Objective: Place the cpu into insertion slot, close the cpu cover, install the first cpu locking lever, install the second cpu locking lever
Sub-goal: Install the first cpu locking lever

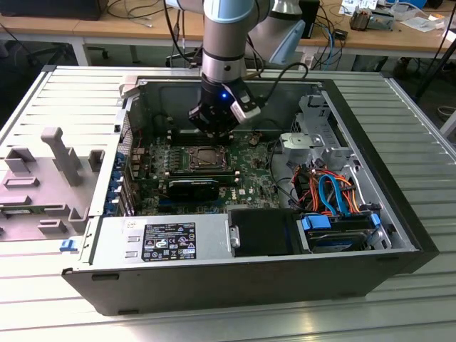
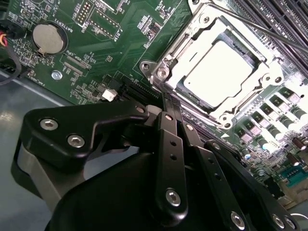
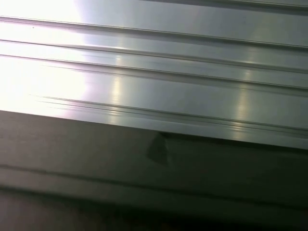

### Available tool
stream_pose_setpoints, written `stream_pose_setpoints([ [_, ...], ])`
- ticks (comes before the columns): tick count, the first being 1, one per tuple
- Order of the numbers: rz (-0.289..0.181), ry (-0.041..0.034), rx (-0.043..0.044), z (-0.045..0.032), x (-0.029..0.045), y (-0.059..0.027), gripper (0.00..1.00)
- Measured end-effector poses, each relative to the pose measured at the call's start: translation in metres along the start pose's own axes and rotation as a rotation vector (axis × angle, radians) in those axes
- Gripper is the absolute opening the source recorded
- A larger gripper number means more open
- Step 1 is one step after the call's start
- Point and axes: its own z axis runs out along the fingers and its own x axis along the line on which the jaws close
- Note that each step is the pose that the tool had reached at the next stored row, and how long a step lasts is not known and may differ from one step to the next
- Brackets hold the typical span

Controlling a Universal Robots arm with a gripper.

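Both fingers of the gripper point(image 2: 169, 103) were pressed together, empty, just behind the cpu cover point(image 2: 183, 48) lying over the cpu point(image 2: 219, 72); steady downward lever pressure seemed wise.

A ribbed aluminium table point(image 1: 399, 100) of long parallel slats carries the whole setup. Directly on it lies an open computer case point(image 1: 235, 278) on its side, its interior facing up, below the fingers point(image 2: 169, 144) of the gripper point(image 1: 214, 132). Beside the case, on the side toward the exterior view's left and well apart from the fingers, lies a flat grey fixture plate point(image 1: 43, 185) with 1 tall upright block and several low ones. In the first wrist view, bright slats point(image 3: 154, 72) of the same surface catch glare.
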Motion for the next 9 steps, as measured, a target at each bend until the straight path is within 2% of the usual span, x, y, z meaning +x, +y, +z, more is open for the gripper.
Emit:
stream_pose_setpoints([
  [9, 0.0, 0.0, -0.0014, 0.0005, -0.0029, -0.002, 0.11],
])
